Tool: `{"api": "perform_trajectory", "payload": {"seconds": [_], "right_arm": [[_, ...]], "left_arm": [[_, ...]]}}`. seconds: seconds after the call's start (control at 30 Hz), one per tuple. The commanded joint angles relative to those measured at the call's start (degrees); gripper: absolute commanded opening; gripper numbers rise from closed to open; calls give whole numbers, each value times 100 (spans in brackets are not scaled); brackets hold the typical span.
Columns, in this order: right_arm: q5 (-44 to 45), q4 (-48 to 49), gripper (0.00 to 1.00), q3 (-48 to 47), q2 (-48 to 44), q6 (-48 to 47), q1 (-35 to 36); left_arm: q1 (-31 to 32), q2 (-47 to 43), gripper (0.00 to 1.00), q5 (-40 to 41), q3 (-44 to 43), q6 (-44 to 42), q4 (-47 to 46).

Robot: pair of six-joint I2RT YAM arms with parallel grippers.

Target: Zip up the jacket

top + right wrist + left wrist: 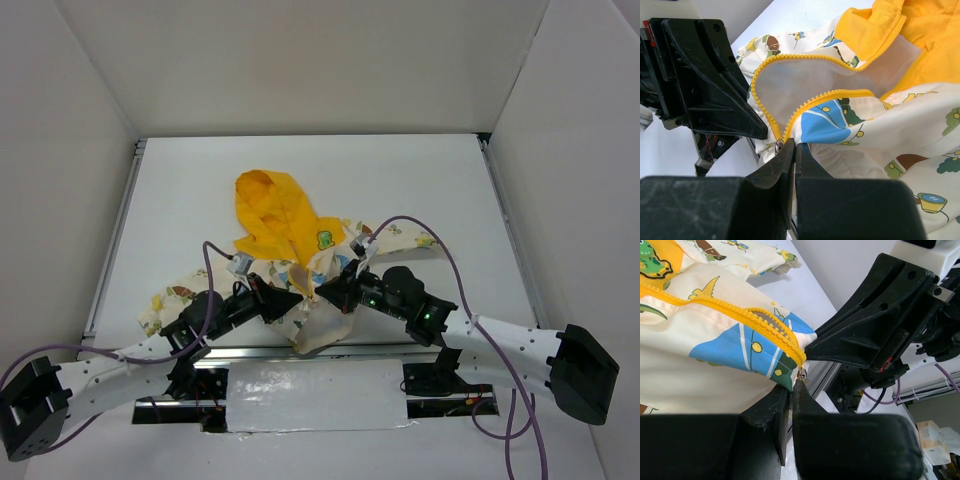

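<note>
Jaws on both arms are pressed together at the lower end of the zipper [805, 97]: the left jaws nip its metal pull [802, 374], the right jaws the hem [782, 376] beside it. The jacket [285, 225] lies mid-bench [420, 170], hood far, front open. Risk: the small pull slips out, or misaligned teeth jam. Left arm [130, 350] and right arm [500, 335] reach inward well above the bench, tips almost meeting.

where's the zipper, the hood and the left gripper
zipper [840, 93]: right wrist view, on the yellow teeth of the lower edge
hood [268, 205]: top external view, middle of the yellow fabric
left gripper [791, 389]: left wrist view, between its fingertips
</note>
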State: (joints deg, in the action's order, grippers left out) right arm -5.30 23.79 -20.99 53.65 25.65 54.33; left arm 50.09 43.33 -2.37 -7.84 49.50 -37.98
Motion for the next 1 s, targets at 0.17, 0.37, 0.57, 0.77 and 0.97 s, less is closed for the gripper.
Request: {"api": "perform_trajectory", "payload": {"seconds": [0.17, 0.37, 0.57, 0.77, 0.97], "right_arm": [[143, 231, 0, -238, 84, -121, -27], [187, 213, 0, -247, 49, -130, -62], [240, 170, 0, -282, -3, -139, -89], [117, 170, 0, -274, 5, -183, -98], [135, 170, 0, -168, -56, -157, -106]], "left_arm": [[-16, 149, 0, -237, -51, -28, -764], [-16, 123, 0, -229, -34, -36, -729], [-16, 105, 0, -185, -25, -54, -650], [-16, 9, 0, -36, -51, -45, -466], [-16, -272, 0, 114, -113, -80, -175]]}}
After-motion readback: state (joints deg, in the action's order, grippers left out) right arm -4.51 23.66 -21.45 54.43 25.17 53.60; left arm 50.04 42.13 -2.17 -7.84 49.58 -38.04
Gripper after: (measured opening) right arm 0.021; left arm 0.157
